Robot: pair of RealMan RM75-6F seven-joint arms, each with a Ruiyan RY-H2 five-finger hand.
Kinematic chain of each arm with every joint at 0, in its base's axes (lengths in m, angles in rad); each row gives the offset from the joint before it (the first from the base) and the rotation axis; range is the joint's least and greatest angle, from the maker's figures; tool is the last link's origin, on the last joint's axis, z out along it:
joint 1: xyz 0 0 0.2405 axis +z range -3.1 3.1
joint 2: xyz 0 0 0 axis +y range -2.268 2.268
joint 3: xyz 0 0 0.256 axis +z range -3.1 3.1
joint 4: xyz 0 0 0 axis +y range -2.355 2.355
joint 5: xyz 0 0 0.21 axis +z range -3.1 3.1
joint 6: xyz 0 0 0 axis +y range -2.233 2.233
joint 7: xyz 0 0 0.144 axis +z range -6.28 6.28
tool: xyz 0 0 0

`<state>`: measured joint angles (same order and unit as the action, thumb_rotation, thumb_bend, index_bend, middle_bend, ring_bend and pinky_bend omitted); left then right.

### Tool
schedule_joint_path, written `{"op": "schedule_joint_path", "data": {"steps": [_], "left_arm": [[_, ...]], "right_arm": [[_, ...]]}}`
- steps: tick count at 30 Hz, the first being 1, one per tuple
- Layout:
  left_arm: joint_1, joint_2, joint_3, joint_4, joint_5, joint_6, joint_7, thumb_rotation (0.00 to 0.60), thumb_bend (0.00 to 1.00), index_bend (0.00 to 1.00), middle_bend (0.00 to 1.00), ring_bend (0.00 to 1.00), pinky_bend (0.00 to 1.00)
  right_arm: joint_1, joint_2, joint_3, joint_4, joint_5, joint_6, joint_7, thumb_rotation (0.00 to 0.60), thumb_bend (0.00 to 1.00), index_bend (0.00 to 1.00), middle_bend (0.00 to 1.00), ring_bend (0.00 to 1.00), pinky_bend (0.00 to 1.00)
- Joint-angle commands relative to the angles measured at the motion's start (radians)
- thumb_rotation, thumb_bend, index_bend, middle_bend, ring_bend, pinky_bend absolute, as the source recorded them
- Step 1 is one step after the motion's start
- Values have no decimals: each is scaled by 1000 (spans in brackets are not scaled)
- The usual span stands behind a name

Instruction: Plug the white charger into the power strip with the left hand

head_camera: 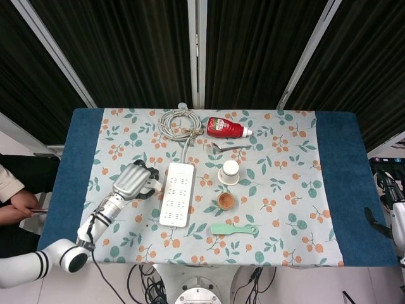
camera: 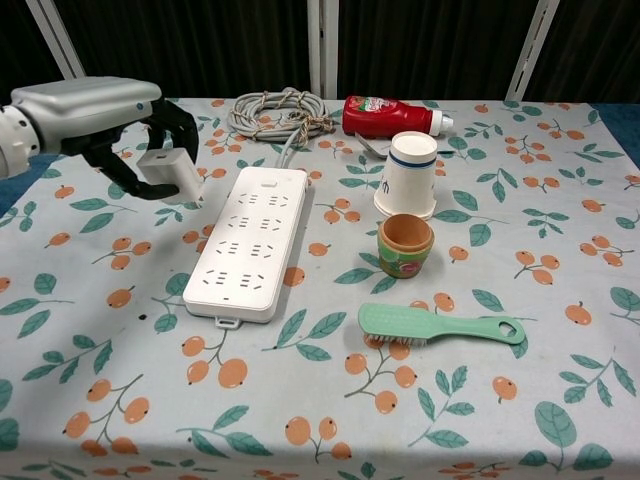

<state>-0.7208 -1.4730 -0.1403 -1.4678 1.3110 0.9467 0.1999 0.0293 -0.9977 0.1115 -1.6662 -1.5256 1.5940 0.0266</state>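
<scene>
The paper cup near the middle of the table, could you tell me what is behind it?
Behind the paper cup lies a red ketchup bottle on its side, with a metal utensil between them. The cup hides most of the utensil in the chest view.

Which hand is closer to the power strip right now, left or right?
Left. The left hand, holding the white charger, is just beside the power strip. The right arm sits past the table's right edge.

The left hand (camera: 110,120) has a smooth silver metallic shell and matt black fingers (camera: 185,125). The white charger (camera: 170,172) and power strip (camera: 250,243) look like smooth plastic. A printed cloth (camera: 500,300) covers the bench. The ketchup bottle (camera: 385,115) is glossy plastic; the brush (camera: 440,325) matt green plastic.
</scene>
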Motion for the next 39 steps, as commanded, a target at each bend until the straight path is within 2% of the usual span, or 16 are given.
{"op": "schedule_joint_path", "data": {"steps": [1, 15, 39], "left_arm": [[-30, -32, -24, -14, -57, -30, 63, 600, 453, 640, 700, 528, 282], [-70, -90, -28, -38, -179, -31, 221, 600, 453, 640, 702, 534, 279], [-91, -116, -12, -37, -228, -7, 284, 600, 451, 640, 703, 539, 267]], "right_arm": [[0, 1, 0, 0, 1, 0, 0, 600, 255, 23, 187, 0, 34], [-4, 0, -2, 5, 9, 0, 7, 600, 255, 23, 187, 0, 34], [-10, -4, -3, 23, 13, 5, 26, 600, 255, 23, 187, 0, 34]]}}
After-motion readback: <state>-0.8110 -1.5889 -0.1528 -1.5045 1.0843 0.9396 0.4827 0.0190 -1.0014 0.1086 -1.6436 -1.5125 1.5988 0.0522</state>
